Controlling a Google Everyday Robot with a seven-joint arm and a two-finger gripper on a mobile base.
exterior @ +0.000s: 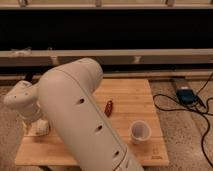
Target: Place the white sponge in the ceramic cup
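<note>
The white sponge (42,128) lies on the left part of the wooden table (127,97), partly hidden by my arm. The ceramic cup (140,132) stands upright at the table's front right, well away from the sponge. My gripper (31,125) is at the far left, right over or against the sponge's left side. My big white arm (82,115) crosses the middle of the view and hides the table behind it.
A small red-brown object (108,107) lies near the table's middle. A blue device (186,96) with black cables lies on the floor to the right. A dark wall with a long ledge (125,55) runs behind the table.
</note>
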